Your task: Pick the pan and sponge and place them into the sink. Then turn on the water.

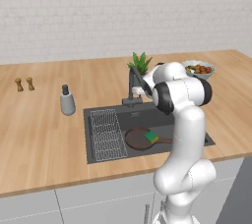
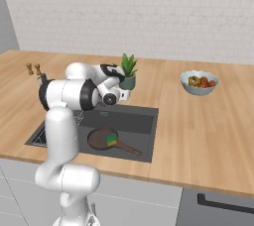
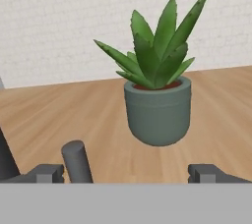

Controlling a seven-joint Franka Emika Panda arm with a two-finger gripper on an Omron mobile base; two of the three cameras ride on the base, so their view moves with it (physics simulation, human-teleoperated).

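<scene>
Dark brown and round, the pan lies on the floor of the sink, its long thin handle pointing toward the basin's right end, and the green sponge with its yellow layer rests on the pan's right side, where the handle joins. A wire grid rack covers the left part of the basin. The arm reaches over the sink toward the faucet at the back edge, and the gripper has its two fingertips spread wide apart with nothing between them; in the hand view a dark grey cylindrical lever stands just inside the left fingertip, not clearly touched. Beyond it a potted plant sits on the wooden counter. A bowl of fruit stands well to the right of the sink, a grey dispenser bottle to its left, and two small shakers farther left
</scene>
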